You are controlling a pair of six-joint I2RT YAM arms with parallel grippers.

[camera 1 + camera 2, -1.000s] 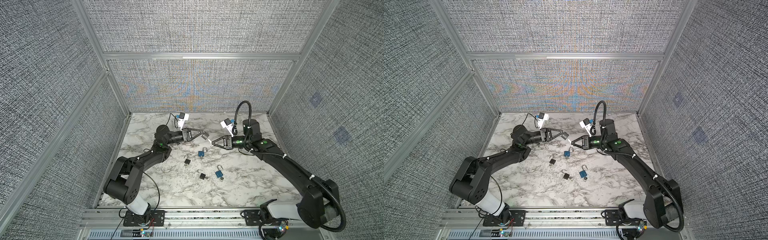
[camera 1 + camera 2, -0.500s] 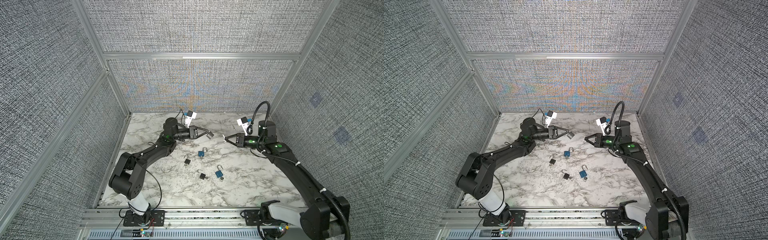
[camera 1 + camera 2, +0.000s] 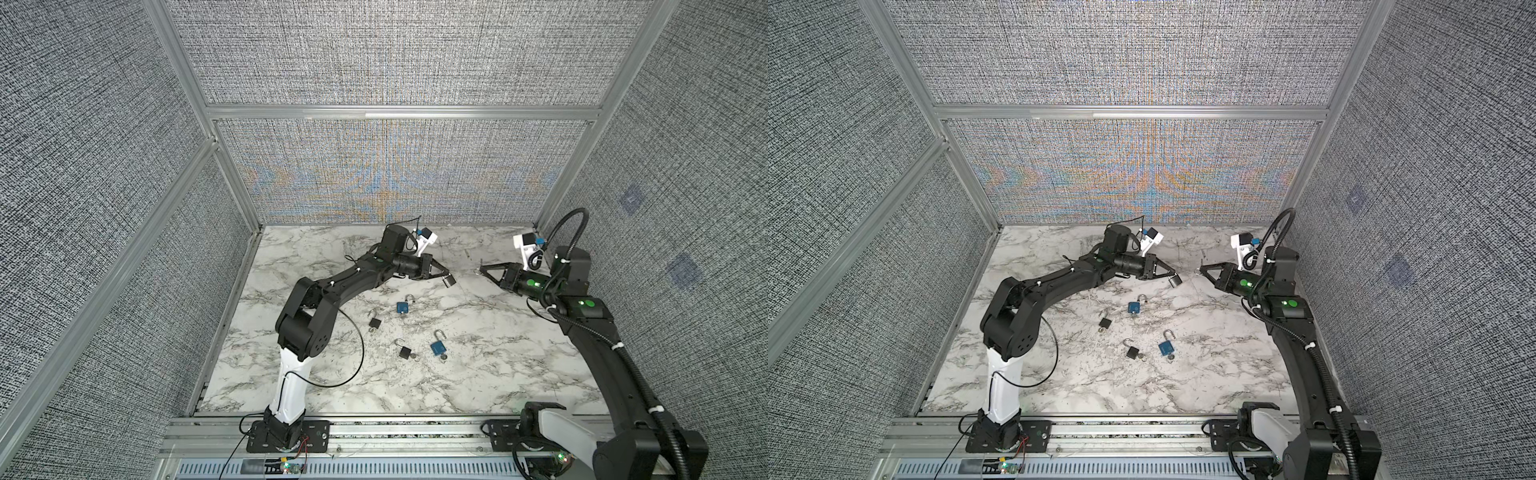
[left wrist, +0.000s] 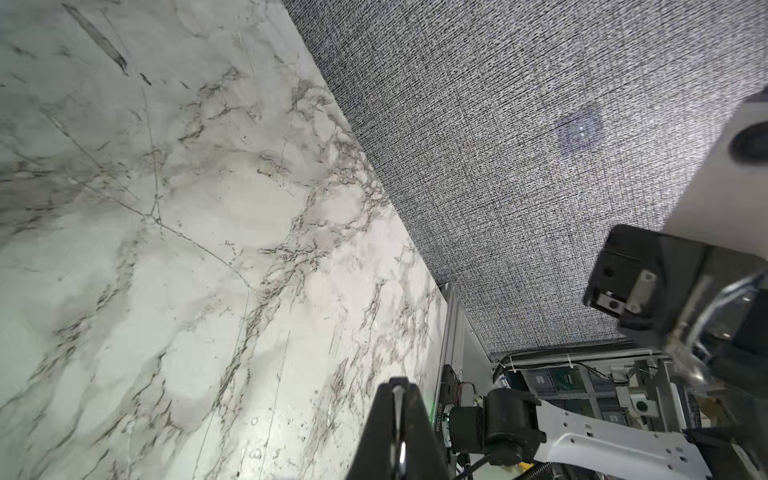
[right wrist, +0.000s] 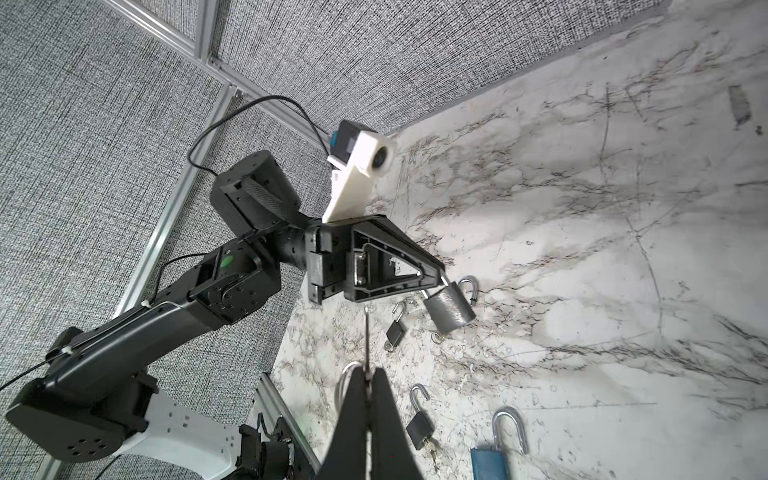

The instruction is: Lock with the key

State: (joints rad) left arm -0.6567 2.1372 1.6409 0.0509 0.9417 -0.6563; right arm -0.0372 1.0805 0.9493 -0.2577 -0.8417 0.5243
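Grey padlock (image 5: 451, 309) aloft, key (image 5: 367, 332) at the ready: the left gripper (image 5: 438, 277), clamped tight on the shackle (image 5: 468, 283), holds the lock above the far middle of the marble surface (image 3: 478, 374). Across a clear gap, the right gripper (image 5: 369, 376) is pinched fully closed on the key. Both of the task's pieces are in hand and off the surface, which looks like the end of the pick-up stage. The key is not yet in the lock, so inserting it, turning it and seating the shackle, which appears to stand open, all seem left to do.

The key's long axis runs crosswise to its gripper, the thin blade pointing up, not toward the left gripper and the lock, with the tip well short of both. The lock body hangs below the fingertips with its long axis tilted off vertical. Its lower end, where the keyhole presumably sits, faces down toward the surface, so the two will likely need realigning before they meet. Two blue padlocks (image 3: 402, 307) and two black padlocks (image 3: 375, 323) lie below, shackles open.
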